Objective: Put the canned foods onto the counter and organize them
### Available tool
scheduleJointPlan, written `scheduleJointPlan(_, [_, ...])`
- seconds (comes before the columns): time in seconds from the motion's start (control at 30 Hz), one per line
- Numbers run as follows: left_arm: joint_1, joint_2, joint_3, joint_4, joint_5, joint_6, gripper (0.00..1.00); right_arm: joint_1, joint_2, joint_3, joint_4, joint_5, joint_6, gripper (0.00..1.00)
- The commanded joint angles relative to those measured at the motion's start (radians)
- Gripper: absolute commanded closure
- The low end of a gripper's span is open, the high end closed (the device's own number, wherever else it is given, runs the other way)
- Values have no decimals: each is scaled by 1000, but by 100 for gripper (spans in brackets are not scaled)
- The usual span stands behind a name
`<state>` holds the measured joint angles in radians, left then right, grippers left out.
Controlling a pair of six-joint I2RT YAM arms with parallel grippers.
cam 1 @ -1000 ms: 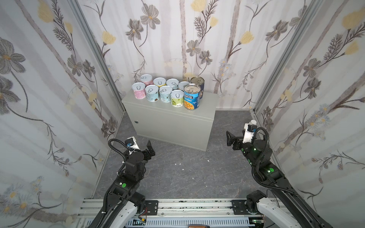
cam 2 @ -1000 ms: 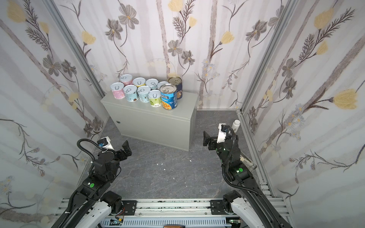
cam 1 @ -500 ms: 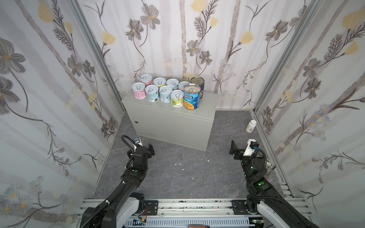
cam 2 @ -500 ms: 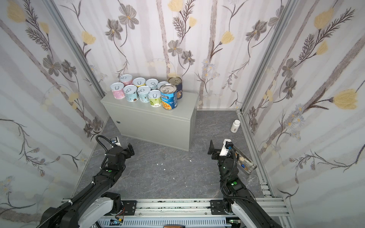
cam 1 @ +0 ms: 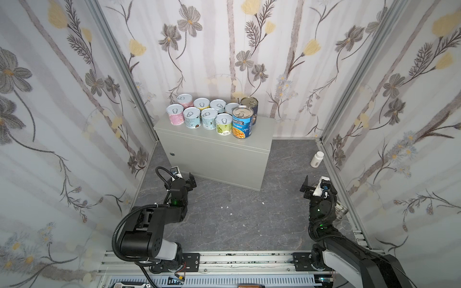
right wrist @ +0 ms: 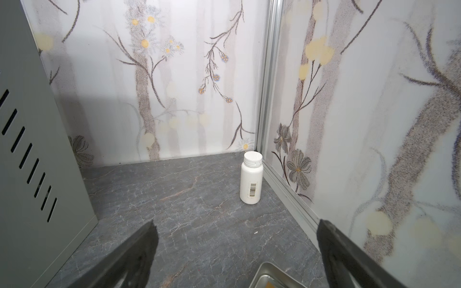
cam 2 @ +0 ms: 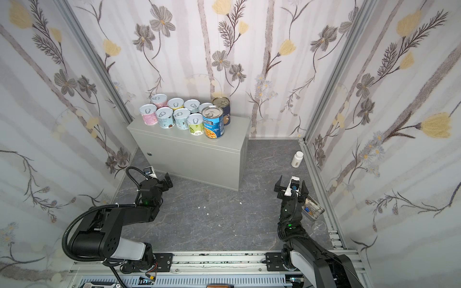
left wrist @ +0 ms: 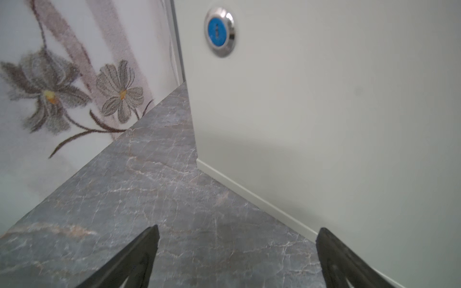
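Note:
The canned foods [cam 1: 212,117] [cam 2: 184,117] stand in two rows on the left part of the counter [cam 1: 214,157] [cam 2: 194,162], a light-grey metal box. A tall blue can [cam 1: 242,122] and a dark navy can [cam 1: 250,106] close the right end of the rows. My left gripper [cam 1: 184,179] [cam 2: 162,179] [left wrist: 238,229] is open and empty, low over the floor by the counter's front left corner. The right gripper [cam 1: 316,185] [cam 2: 291,184] [right wrist: 237,222], also open and empty, hangs near the right wall.
A white pill bottle [cam 1: 316,159] [right wrist: 251,182] stands on the dark marbled floor [cam 1: 237,214] by the right wall. Beside the right arm lies a flat metal tin [cam 2: 313,208] [right wrist: 272,276]. The counter's round lock [left wrist: 220,31] faces the left gripper. Flowered walls close in three sides.
Both grippers have dropped lower, the right drawing back toward the front rail and the left moving forward toward the counter; the left arm is folded down. The right gripper has uncovered the pill bottle. Both grippers stayed open.

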<state>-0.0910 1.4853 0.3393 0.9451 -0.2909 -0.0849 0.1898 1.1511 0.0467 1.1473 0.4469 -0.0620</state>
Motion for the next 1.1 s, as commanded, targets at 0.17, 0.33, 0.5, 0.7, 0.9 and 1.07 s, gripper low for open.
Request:
scheduleJointPlan(0.17, [32,62,12,159,84,30,0,-52,223,6,321,-124,41,0])
scheduleJointPlan(0.33, [17,77,-125,413,41,31,0,-80,400,-82,665,-158,58,0])
scheduleJointPlan(0.5, [-44,116,-181,573,-61,82,0,-75,377,-115,678,-267,14,0])
scheduleJointPlan(0.7, [-34,123,-147,530,-59,72,0,-82,416,-64,658,-300,10,0])
scheduleJointPlan(0.9, [43,104,-101,405,91,19,0,-203,361,158,161,-482,106,0])
scheduleJointPlan(1.07, [43,104,-101,405,93,20,0,-219,371,171,150,-516,103,0])
